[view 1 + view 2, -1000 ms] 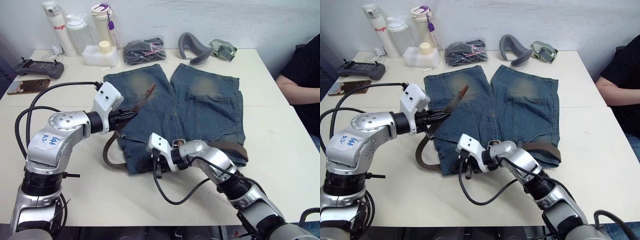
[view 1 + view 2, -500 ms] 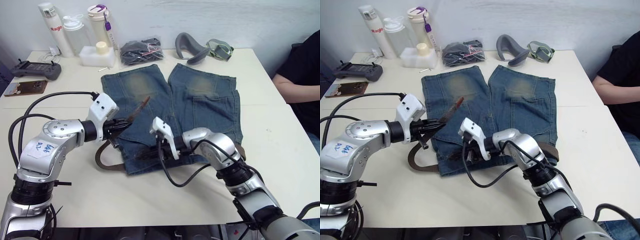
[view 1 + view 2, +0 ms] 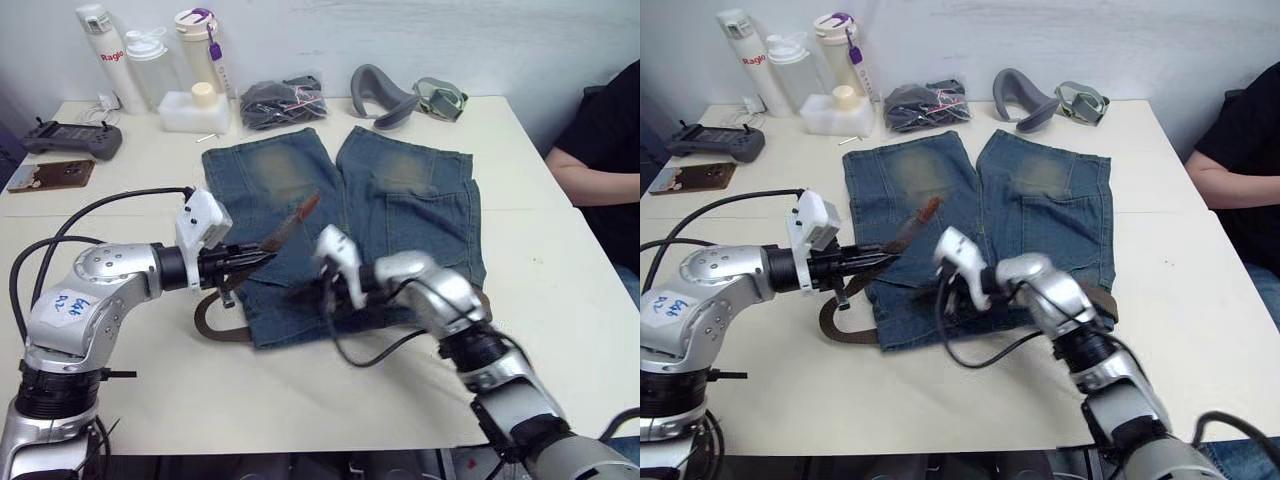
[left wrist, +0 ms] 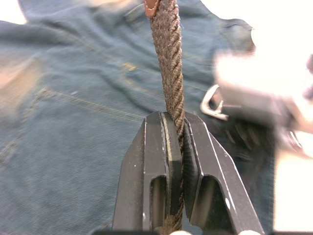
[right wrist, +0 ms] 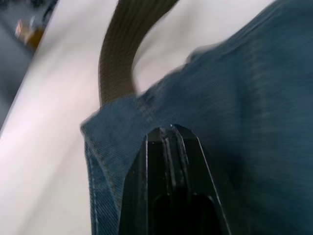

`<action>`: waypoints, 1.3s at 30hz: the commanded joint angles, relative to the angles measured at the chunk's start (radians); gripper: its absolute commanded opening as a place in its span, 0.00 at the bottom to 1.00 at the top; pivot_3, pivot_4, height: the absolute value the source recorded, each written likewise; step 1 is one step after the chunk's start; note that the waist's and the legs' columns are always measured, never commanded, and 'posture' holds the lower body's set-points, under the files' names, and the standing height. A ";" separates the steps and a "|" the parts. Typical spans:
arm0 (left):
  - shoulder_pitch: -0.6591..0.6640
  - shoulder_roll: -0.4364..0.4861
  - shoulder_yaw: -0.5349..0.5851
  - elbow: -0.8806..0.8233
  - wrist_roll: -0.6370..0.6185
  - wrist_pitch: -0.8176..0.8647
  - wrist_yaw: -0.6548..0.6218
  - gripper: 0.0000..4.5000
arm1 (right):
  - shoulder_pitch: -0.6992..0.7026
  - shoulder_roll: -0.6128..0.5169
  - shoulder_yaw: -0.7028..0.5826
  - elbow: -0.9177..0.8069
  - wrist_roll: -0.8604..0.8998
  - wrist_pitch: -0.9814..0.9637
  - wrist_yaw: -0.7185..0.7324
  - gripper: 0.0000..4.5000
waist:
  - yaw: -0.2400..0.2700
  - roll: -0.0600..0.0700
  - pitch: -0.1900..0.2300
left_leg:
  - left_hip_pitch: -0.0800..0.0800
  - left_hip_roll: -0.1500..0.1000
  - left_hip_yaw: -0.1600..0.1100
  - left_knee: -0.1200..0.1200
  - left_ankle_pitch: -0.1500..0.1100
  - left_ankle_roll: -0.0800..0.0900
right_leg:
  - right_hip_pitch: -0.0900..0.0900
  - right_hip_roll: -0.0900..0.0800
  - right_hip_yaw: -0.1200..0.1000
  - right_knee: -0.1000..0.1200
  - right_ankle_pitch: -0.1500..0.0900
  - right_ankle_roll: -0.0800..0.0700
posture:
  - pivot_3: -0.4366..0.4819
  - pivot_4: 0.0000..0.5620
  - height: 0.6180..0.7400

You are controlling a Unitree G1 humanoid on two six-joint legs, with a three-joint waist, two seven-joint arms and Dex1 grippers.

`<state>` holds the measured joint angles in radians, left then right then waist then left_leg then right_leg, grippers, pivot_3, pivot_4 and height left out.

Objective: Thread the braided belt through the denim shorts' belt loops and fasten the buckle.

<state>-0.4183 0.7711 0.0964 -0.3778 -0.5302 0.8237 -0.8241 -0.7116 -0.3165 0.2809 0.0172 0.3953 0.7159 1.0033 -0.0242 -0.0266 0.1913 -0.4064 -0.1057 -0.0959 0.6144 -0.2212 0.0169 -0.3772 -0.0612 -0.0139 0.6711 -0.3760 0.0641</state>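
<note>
The denim shorts point(image 3: 400, 190) lie flat on the table, waistband toward me. My left gripper point(image 3: 258, 258) is shut on the braided belt point(image 4: 168, 54) a little below its tan tip point(image 3: 305, 207), which is held above the left leg. Behind the gripper the strap curves in a loop point(image 3: 212, 318) on the table beside the waistband. The silver buckle point(image 4: 211, 104) lies on the denim just beyond the left fingers. My right gripper point(image 3: 302, 292) hovers blurred over the waistband's left corner, fingers point(image 5: 171, 134) shut with nothing seen between them. The belt loops are too blurred to make out.
Bottles point(image 3: 150, 60), a white container point(image 3: 195, 105), a dark bundle in a clear bag point(image 3: 280, 100) and grey padded gear point(image 3: 385, 95) line the far edge. A controller point(image 3: 75, 138) and a phone point(image 3: 50, 175) lie at the left. A person's arm point(image 3: 590, 160) rests at the right.
My left gripper has carried the belt tip slightly right over the left leg. My right gripper has shifted a little over the waistband edge, still moving.
</note>
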 commanded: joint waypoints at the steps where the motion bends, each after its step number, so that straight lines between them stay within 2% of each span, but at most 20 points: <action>1: -0.034 0.011 -0.027 0.010 0.014 -0.066 -0.042 0.00 | -0.007 -0.116 -0.167 -0.213 0.089 0.050 -0.004 0.01 | 0.002 0.000 0.000 | 0.000 0.000 0.000 0.000 0.000 0.000 | 0.000 0.000 0.000 -0.001 0.000 0.000 | 0.48 0.27 1.00; 4: -0.091 0.011 -0.060 0.052 0.010 -0.048 -0.059 0.00 | 0.004 -0.257 -0.177 -0.274 -0.005 -0.080 0.018 0.20 | 0.016 0.001 0.001 | 0.000 0.000 0.000 -0.001 -0.001 0.001 | 0.000 0.000 0.000 -0.002 0.000 0.000 | 0.48 0.27 1.00; 6: -0.162 -0.018 -0.064 0.116 -0.016 -0.006 -0.054 0.00 | 0.006 -0.338 -0.164 -0.250 -0.110 -0.257 0.025 0.41 | 0.016 0.001 0.001 | 0.000 0.000 0.000 -0.001 -0.002 0.002 | 0.001 0.000 0.000 -0.003 0.000 0.000 | 0.48 0.27 1.00; 8: -0.228 -0.019 -0.149 0.173 0.074 -0.094 -0.080 0.00 | -0.018 -0.423 -0.164 -0.186 -0.253 -0.505 0.009 0.64 | 0.021 0.001 0.001 | 0.000 0.000 0.000 -0.001 -0.002 0.001 | 0.000 0.000 0.000 -0.002 0.000 0.000 | 0.48 0.27 1.00; 10: -0.260 -0.013 -0.232 0.209 0.166 -0.178 -0.101 0.00 | -0.047 -0.477 -0.160 -0.149 -0.286 -0.588 0.051 0.83 | 0.021 0.001 0.001 | -0.001 0.000 0.001 0.000 -0.002 0.001 | 0.000 0.000 0.000 -0.003 0.000 0.000 | 0.48 0.27 1.00; 16: -0.312 -0.037 -0.344 0.292 0.292 -0.354 -0.169 0.00 | -0.092 -0.504 -0.108 -0.106 -0.337 -0.688 0.107 0.83 | 0.014 0.001 0.001 | 0.000 0.003 0.006 0.000 -0.003 0.002 | 0.000 0.002 0.002 -0.004 0.000 0.000 | 0.48 0.27 1.00; 27: -0.354 -0.127 -0.341 0.361 0.324 -0.413 -0.210 0.00 | -0.107 -0.449 -0.063 -0.089 -0.356 -0.668 0.129 0.83 | 0.022 0.001 0.001 | -0.001 0.003 0.006 0.004 -0.003 0.002 | 0.000 0.002 0.003 -0.002 0.000 0.000 | 0.48 0.27 1.00; 30: -0.351 -0.132 -0.340 0.365 0.330 -0.417 -0.215 0.00 | -0.105 -0.431 -0.062 -0.083 -0.346 -0.664 0.136 0.67 | 0.021 0.001 0.001 | -0.001 0.003 0.006 0.005 -0.003 0.002 | 0.000 0.002 0.003 -0.002 0.000 0.000 | 0.48 0.27 1.00; 34: -0.351 -0.146 -0.325 0.359 0.319 -0.400 -0.210 0.00 | -0.105 -0.416 -0.058 -0.078 -0.350 -0.654 0.144 0.22 | 0.023 0.001 0.001 | -0.001 0.003 0.006 0.005 -0.003 0.002 | 0.000 0.002 0.003 -0.001 0.000 0.000 | 0.48 0.27 1.00; 36: -0.346 -0.142 -0.290 0.345 0.236 -0.297 -0.249 0.00 | -0.104 -0.407 -0.043 -0.069 -0.372 -0.658 0.138 0.01 | 0.022 0.001 0.001 | -0.001 0.003 0.006 0.005 -0.003 0.002 | 0.000 0.002 0.003 -0.001 0.000 0.000 | 0.48 0.27 1.00; 37: -0.342 -0.142 -0.273 0.341 0.206 -0.259 -0.258 0.00 | -0.103 -0.404 -0.034 -0.064 -0.385 -0.663 0.136 0.01 | 0.020 0.001 0.001 | -0.001 0.003 0.006 0.005 -0.003 0.002 | 0.000 0.002 0.003 -0.001 0.000 0.000 | 0.48 0.27 1.00; 39: -0.325 -0.116 -0.227 0.343 0.149 -0.175 -0.280 0.20 | -0.101 -0.396 -0.021 -0.053 -0.406 -0.680 0.130 0.00 | 0.018 0.001 0.001 | -0.001 0.003 0.006 0.005 -0.003 0.002 | 0.000 0.002 0.003 0.000 0.000 0.000 | 0.48 0.27 1.00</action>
<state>-0.7465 0.6346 -0.1961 0.0045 -0.3114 0.5895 -1.0797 -0.8050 -0.7169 0.2538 -0.0331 0.0092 0.0593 1.1411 -0.0061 -0.0256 0.1920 -0.4072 -0.1023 -0.0903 0.6197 -0.2239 0.0187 -0.3773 -0.0586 -0.0107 0.6713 -0.3762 0.0644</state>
